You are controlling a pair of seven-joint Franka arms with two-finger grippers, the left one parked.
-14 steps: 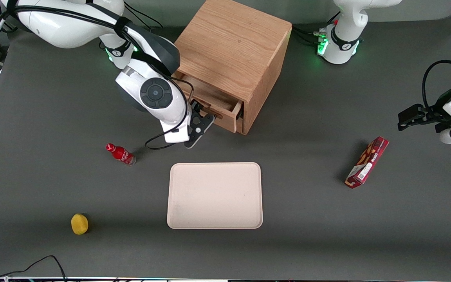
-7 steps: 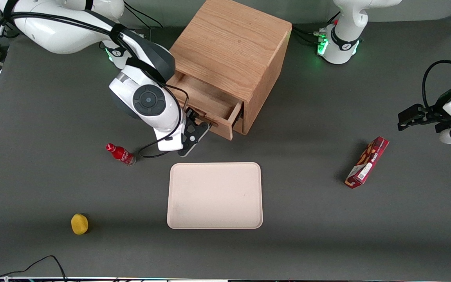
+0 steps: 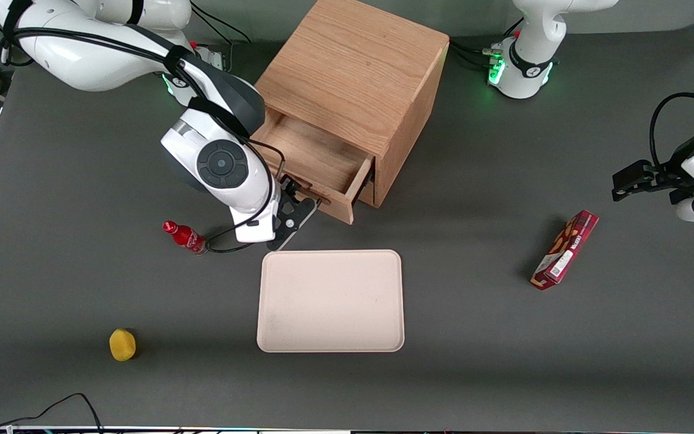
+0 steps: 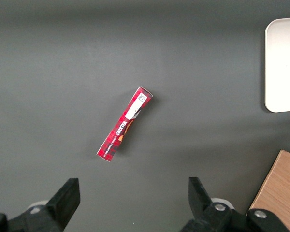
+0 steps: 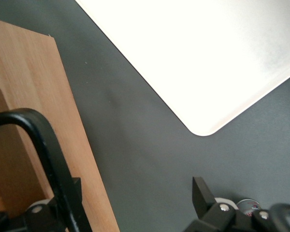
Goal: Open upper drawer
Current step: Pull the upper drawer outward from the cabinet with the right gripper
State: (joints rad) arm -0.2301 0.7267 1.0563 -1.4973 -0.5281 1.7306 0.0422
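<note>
One upper drawer (image 3: 317, 158) half out, long front slanted toward the tray (image 3: 331, 301); gripper (image 3: 296, 206) spread wide at its handle.

Beige tray (image 3: 330, 300) mid-table, red bottle (image 3: 185, 236), yellow fruit (image 3: 122, 344), red snack box (image 3: 564, 249) toward the parked arm's end.

1. The light oak upper drawer (image 3: 317, 158) stood pulled out of the boxy wooden cabinet (image 3: 356, 72), its box open from above.
2. The right arm's black gripper (image 3: 299, 202) crowded the drawer front.
3. A pale rectangular tray (image 3: 331, 300) and a small red bottle (image 3: 185, 237) lay close by.
</note>
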